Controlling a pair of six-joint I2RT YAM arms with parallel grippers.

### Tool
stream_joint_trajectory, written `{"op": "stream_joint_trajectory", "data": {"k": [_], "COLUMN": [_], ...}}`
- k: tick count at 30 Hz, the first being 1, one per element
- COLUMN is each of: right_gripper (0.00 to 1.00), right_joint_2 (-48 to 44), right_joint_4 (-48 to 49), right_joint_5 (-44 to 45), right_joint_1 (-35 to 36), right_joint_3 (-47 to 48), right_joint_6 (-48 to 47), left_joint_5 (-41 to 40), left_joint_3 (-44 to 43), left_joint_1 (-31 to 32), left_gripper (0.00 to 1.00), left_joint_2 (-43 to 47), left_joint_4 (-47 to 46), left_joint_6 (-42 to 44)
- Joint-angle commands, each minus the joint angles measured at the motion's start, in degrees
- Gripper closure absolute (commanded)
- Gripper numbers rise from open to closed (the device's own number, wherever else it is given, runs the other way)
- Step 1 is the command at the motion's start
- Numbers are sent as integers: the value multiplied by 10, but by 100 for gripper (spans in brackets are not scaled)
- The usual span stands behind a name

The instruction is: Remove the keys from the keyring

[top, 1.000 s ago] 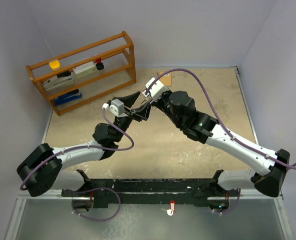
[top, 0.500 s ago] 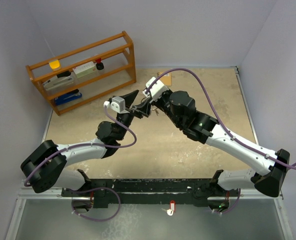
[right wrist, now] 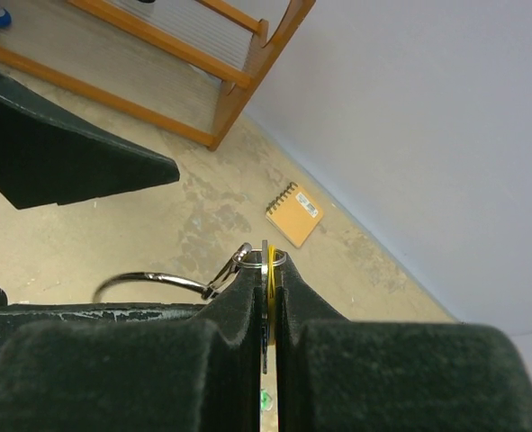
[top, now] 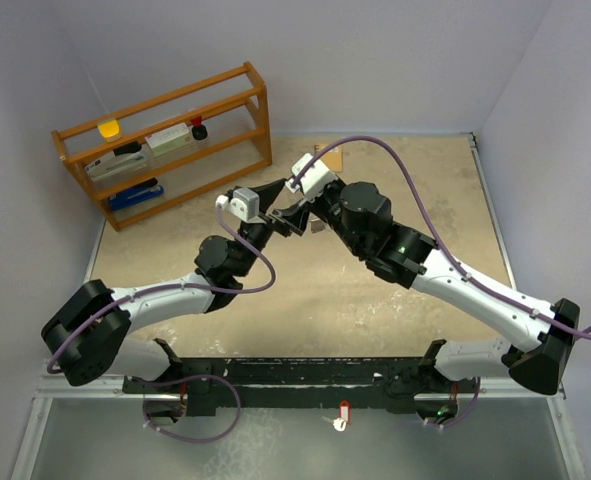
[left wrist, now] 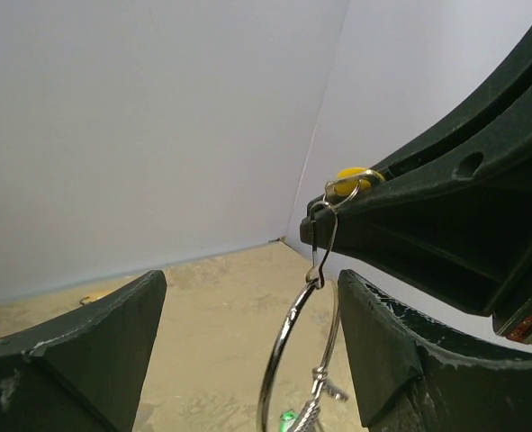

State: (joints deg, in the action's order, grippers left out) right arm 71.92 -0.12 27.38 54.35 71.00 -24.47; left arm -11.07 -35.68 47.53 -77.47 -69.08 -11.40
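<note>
My right gripper is clamped tight on the top of the keyring. It holds it in the air just off the end post of the wooden rack, on the side away from the wall. A thin yellow-gold edge sits between the pads; it may be the brass key, but I cannot tell. My left gripper stands wide open with one finger on each side of the big loop, touching nothing. The ring hangs straight down from the pinch, so its long axis runs close to vertical, with the small clip uppermost. The green key dangles at the bottom end, farthest below the height of the rack's top rail. I judge the whole thing light, loose and dangling. The wire looks thin and slick, so it is likely to swing or twist at a nudge. I would take hold on the flat head of a key rather than on the bare wire.
</note>
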Motion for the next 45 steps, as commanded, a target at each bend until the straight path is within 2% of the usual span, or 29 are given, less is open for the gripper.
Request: {"op": "stream_joint_trajectory", "data": {"k": [1, 10, 27, 37, 45], "right_gripper": [100, 100, 100, 100, 100], "right_joint_2": [-29, -35, -37, -37, -37], "right_joint_4": [41, 39, 43, 44, 44], "right_joint_5": [-6, -11, -15, -20, -19], "right_joint_1": [3, 3, 5, 6, 6], "right_joint_3": [5, 0, -8, -8, -9], "right_joint_6": [1, 4, 5, 6, 6], "left_joint_5": [21, 39, 66, 85, 87], "left_joint_3": [-11, -17, -46, -54, -61], "left_joint_1": [-1, -1, -1, -1, -1], "left_gripper": [27, 37, 38, 45, 46], "left_joint_2": [11, -2, -24, -42, -44], "left_joint_4": [-15, -44, -58, -59, -64], "left_joint_6": [0, 3, -5, -5, 1]}}
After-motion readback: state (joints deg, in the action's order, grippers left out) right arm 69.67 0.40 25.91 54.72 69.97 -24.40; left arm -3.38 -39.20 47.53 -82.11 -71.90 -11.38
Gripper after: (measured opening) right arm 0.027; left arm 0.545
